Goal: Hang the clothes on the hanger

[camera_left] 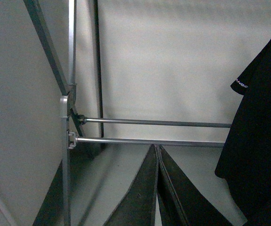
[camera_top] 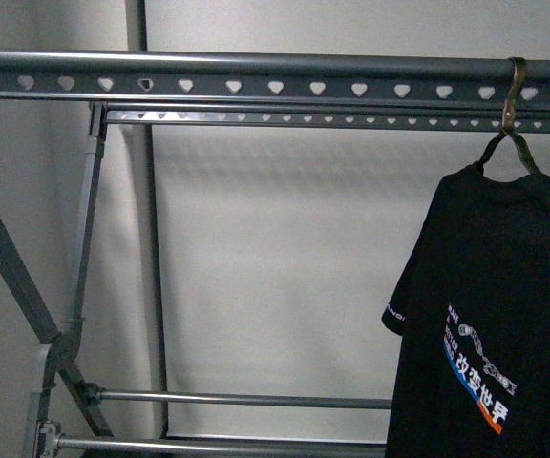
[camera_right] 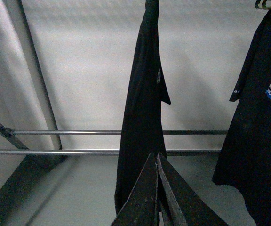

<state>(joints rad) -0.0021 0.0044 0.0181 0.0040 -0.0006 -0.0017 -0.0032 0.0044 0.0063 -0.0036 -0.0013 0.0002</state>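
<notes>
A black T-shirt (camera_top: 490, 315) with a white, blue and orange print hangs on a hanger (camera_top: 510, 143) hooked over the top rail (camera_top: 256, 72) at the far right. It also shows in the left wrist view (camera_left: 260, 127) and the right wrist view (camera_right: 260, 122). In the right wrist view a second black garment (camera_right: 142, 108) hangs edge-on, straight ahead of my right gripper (camera_right: 155, 154). That gripper is shut, with nothing seen between its jaws. My left gripper (camera_left: 156, 147) is shut and empty, left of the shirt. Neither gripper shows in the front view.
The grey metal rack has a second perforated rail (camera_top: 332, 118) behind the top one, two low horizontal bars (camera_top: 246, 398), and slanted side struts (camera_top: 17, 277) at the left. A pale wall stands behind, and the grey floor (camera_left: 126, 169) lies below.
</notes>
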